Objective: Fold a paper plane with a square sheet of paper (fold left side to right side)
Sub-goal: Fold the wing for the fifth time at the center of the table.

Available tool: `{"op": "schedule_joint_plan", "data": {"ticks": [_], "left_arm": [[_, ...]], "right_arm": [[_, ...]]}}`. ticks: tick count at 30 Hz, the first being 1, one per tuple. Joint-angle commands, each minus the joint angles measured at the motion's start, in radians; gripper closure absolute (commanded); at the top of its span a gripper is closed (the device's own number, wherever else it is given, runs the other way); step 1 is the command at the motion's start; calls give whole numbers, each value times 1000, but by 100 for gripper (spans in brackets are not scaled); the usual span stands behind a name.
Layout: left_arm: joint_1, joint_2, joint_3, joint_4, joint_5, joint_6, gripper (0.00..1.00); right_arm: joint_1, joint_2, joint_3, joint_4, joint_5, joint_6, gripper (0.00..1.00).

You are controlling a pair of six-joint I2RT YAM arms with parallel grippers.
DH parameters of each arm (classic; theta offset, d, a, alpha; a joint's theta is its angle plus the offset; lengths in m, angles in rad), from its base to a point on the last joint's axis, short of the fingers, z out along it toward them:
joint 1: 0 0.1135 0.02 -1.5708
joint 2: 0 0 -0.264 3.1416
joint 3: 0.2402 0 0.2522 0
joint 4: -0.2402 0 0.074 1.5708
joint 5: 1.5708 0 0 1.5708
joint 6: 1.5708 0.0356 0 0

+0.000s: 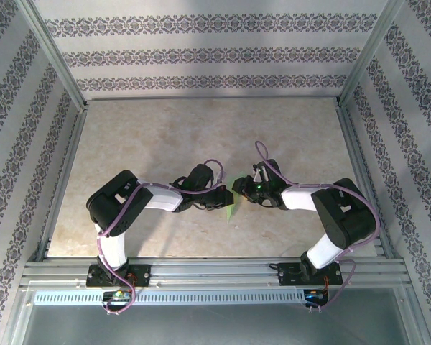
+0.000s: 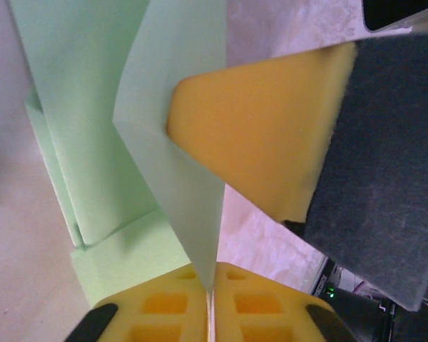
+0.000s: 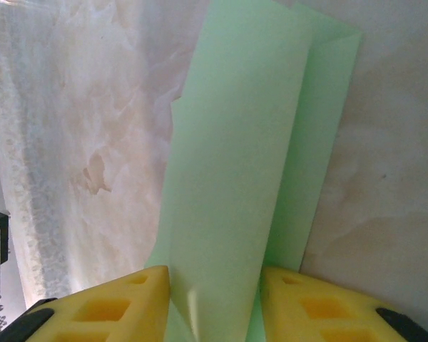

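- The left gripper has its yellow fingers pressed almost together on one thin edge of the sheet of paper, which rises from the pinch toward 12 o'clock.
- Between 12 and 1 o'clock from that pinch, a yellow pad of the right gripper pushes into the raised flap's crease.
- The right gripper's jaws stand partway apart with a long band of the sheet running up between them toward 12 o'clock. I cannot tell whether they press on it.
- From above, both grippers meet tip to tip over the sheet, a little toward 6 o'clock from the middle of the table. The right one sits at about 2 o'clock of the left.
- The sheet is partly folded, with layers lying flat on the table and one flap lifted.
- It looks light, limp and easily creased or torn, and likely to slide on the smooth top.
- The best hold seems to be the free edge near a corner, with the flat layers pinned down while the flap is carried across.
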Motion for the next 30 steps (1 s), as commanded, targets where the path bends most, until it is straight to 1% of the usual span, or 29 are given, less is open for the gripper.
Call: {"op": "schedule_joint_plan", "data": {"ticks": [1,5,11,17,24,27,30], "left_arm": [[16,0,-15,32,1,6,84],[24,-29,-22,1,-10,27,79],[52,-68,-32,-37,-19,46,68],[62,-62,-15,-63,-22,60,62],[62,-21,11,-56,-10,57,63],[62,-7,27,-55,0,60,67],[62,4,41,-60,1,64,76]], "right_arm": [[22,42,15,-33,37,-2,61],[22,45,7,-30,39,-2,62],[22,42,11,-32,37,-6,62],[24,42,11,-33,39,-4,62],[25,41,11,-33,38,-7,62],[25,43,14,-35,36,-7,62],[25,45,16,-37,36,-8,62]]}}
